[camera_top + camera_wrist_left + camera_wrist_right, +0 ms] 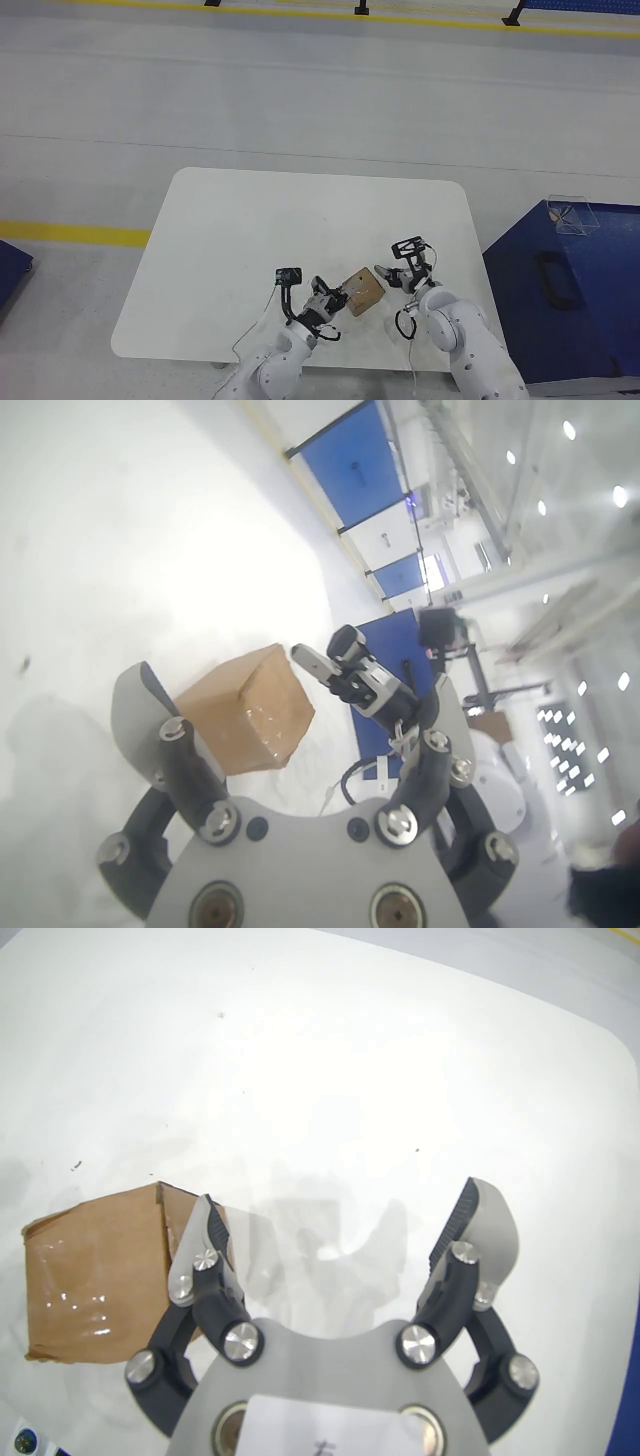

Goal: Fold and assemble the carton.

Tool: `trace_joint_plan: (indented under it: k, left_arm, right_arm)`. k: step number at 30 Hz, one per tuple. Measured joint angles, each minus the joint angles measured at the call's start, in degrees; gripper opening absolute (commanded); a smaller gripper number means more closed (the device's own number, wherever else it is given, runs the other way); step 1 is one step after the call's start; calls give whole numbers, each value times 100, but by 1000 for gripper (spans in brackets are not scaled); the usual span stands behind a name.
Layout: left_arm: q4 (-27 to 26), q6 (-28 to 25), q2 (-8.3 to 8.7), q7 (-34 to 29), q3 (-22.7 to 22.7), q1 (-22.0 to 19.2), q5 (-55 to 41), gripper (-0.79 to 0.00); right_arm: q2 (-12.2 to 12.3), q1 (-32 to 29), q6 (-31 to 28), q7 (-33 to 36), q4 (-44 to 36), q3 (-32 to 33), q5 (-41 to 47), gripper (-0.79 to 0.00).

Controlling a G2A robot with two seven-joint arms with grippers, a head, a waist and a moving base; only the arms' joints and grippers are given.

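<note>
In the top view, the carton [363, 291] is being carried by the table [250, 220] at lower centre, flanked by the left pincer [335, 297] and right pincer [390, 277]. In the left wrist view, the left pincer is being held wide, the carton lying beside one finger [142, 700]. In the right wrist view, the right pincer is being held wide, the carton sitting outside it, just beside one finger [207, 1228].

Left gripper [290, 682] and right gripper [339, 1193], jaws wide apart; both low
</note>
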Motion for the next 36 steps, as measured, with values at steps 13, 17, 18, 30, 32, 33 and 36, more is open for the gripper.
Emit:
trace_joint_plan:
  k: [13,17,18,30,32,33,36]
  left_arm:
    - [354,804,81,86,531,-211,4084,0]
    - [538,1243,24,-34,711,-395,4658,0]
    - [576,1308,8,-58,737,-435,4713,0]
    - [1133,1523,-146,-277,845,-758,4712,-733]
    - [1111,1497,-148,-245,811,-736,4667,-785]
    - [1088,1473,-147,-236,795,-722,4649,-785]
    - [975,1414,-138,-212,733,-647,4575,-785]
  right_arm:
    - [-112,791,-688,51,793,-556,375,0]
    - [-98,740,-582,-80,831,-469,373,0]
    - [-89,714,-564,-103,836,-423,381,0]
    - [53,396,-502,-169,872,275,566,0]
    - [69,368,-502,-157,861,344,588,0]
    - [75,359,-502,-151,856,372,598,0]
    - [93,354,-501,-126,853,447,627,0]
